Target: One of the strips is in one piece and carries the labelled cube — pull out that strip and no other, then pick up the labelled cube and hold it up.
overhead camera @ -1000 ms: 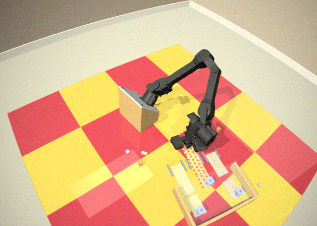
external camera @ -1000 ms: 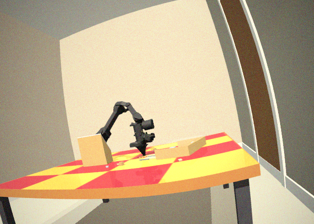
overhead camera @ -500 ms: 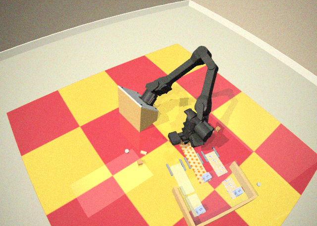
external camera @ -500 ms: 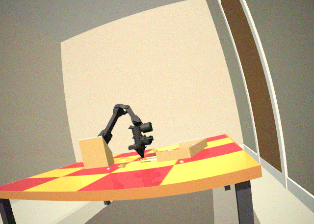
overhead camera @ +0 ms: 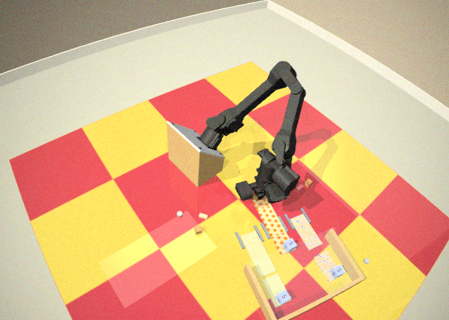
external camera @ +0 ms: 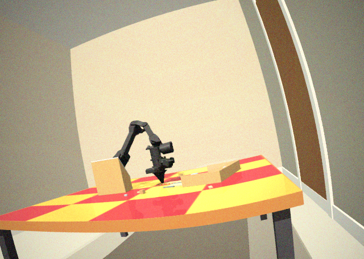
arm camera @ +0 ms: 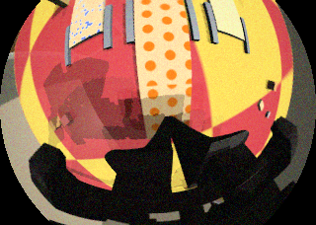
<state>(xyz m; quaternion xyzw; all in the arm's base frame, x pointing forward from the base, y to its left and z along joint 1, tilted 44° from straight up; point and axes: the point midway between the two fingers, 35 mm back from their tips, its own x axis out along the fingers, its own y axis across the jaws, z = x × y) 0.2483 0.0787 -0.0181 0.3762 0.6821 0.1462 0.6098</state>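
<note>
Between the grey guide rails (overhead camera: 265,230) (arm camera: 192,20): orange-dotted strip (overhead camera: 270,220) (arm camera: 169,36) partly drawn out | fingers (overhead camera: 258,195) (external camera: 162,182) clenched, grip on strip unclear | labelled cube (overhead camera: 290,244) unlifted

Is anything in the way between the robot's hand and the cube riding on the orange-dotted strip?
Nothing visible blocks it: only the dotted strip lies between the gripper and its cube. Low grey rails flank the strip rather than crossing it.
</note>
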